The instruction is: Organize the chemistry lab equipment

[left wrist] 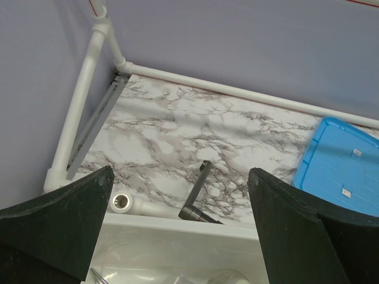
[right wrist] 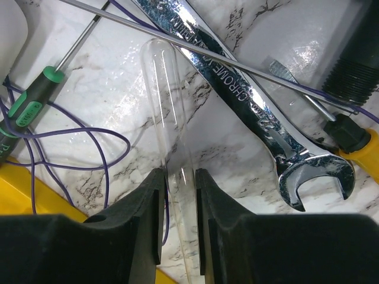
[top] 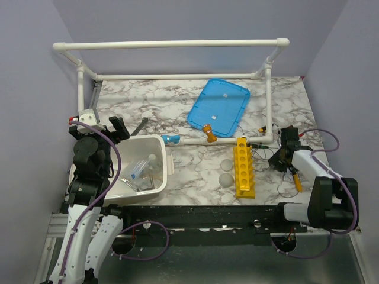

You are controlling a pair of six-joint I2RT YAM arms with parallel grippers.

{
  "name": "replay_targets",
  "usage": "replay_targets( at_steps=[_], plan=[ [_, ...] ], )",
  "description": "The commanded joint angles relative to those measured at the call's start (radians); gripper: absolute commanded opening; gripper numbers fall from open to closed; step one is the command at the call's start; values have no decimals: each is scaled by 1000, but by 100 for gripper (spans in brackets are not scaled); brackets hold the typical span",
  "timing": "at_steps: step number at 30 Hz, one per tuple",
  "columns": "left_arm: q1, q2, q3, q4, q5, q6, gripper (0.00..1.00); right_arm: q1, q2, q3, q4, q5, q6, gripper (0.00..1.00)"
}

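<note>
**As right fingers pinched a test tube, the left gripper gaped above the tub**

While the right gripper (right wrist: pixel 179 177) reached down at the right side of the marble table (top: pixel 195 165), its two black fingers (right wrist: pixel 142 201) pressed against either side of a clear glass test tube (right wrist: pixel 169 106). The tube lay flat on the tabletop, its rounded end pointing away from the wrist. Just right of it lay a chrome wrench (right wrist: pixel 249 106), with a thin metal rod (right wrist: pixel 195 47) crossing over both. A green-handled screwdriver (right wrist: pixel 35 94) and loops of purple wire (right wrist: pixel 89 133) lay to the tube's left, beside an edge of the yellow test-tube rack (right wrist: pixel 23 189). From overhead, that rack (top: pixel 244 168) stood just left of the right gripper (top: pixel 279 158), with two pale round items (top: pixel 226 173) on its far side.

Across the table, the left gripper (top: pixel 98 131) hung with its jaws spread wide and nothing between them, above the far left corner of the white tub (top: pixel 163 148). Clear glassware (top: pixel 139 168) lay inside the tub. A dark metal tool (left wrist: pixel 198 195) rested on the table just beyond the tub's far rim (left wrist: pixel 177 228). The blue lid (top: pixel 219 106) lay flat further back, against the white pipe frame (top: pixel 172 44).
</note>
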Motion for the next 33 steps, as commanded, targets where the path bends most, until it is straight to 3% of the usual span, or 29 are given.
replay_targets(
  at_steps=[1,9,17,26,33],
  plan=[
    [-5,-1,1,14,52,5,99,-4,-24,48,-11,9,-17,16],
    [-22,10,3,23,123,19,99,-4,-126,148,-84,37,-47,15],
    [-80,20,-7,45,212,26,99,-4,-202,188,-59,-153,-20,12],
    [-150,56,0,46,258,29,99,-4,-265,267,-100,-213,-19,11],
    [-202,93,6,96,433,-97,99,14,-291,315,-77,-311,51,11]
  ],
)
